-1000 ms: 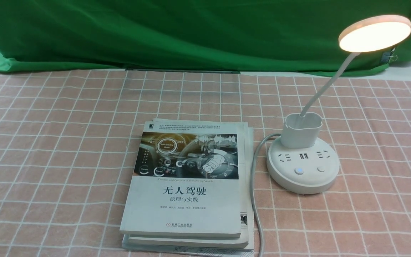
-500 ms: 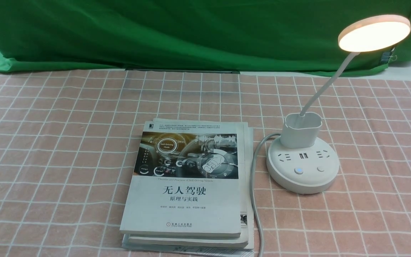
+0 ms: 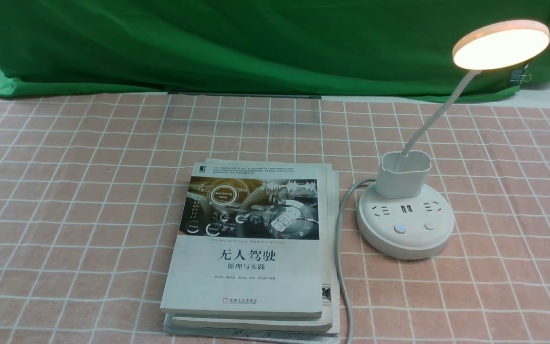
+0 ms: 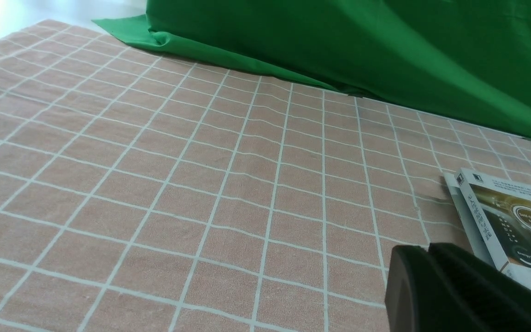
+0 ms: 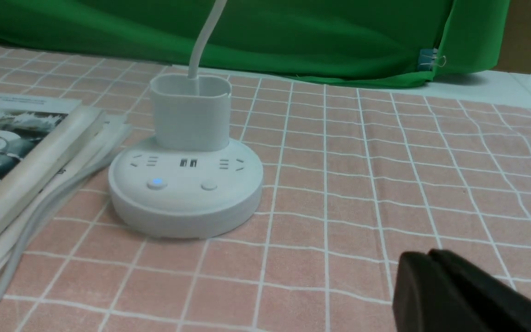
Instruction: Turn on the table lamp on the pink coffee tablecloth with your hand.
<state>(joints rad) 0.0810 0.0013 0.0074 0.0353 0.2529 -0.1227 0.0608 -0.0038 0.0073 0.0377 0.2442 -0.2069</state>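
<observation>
We see a salmon-pink tablecloth with a white grid (image 3: pixel 89 191) covering the table, a plain green cloth (image 3: pixel 256 43) draped behind it. A stack of white books (image 3: pixel 251 248) lies centre. Just right stands the white table lamp (image 3: pixel 405 224), its gooseneck leaning up and right, disc head glowing. Our black left gripper (image 4: pixel 450 295) and right gripper (image 5: pixel 450 295) seem closed and empty.

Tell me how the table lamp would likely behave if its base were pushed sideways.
The table lamp would probably slide rather than tip: its round base is wide and sits flat on the tablecloth. The thin neck would likely wobble, with the lit disc head hanging out past the base. The cord beside the books may drag.
</observation>
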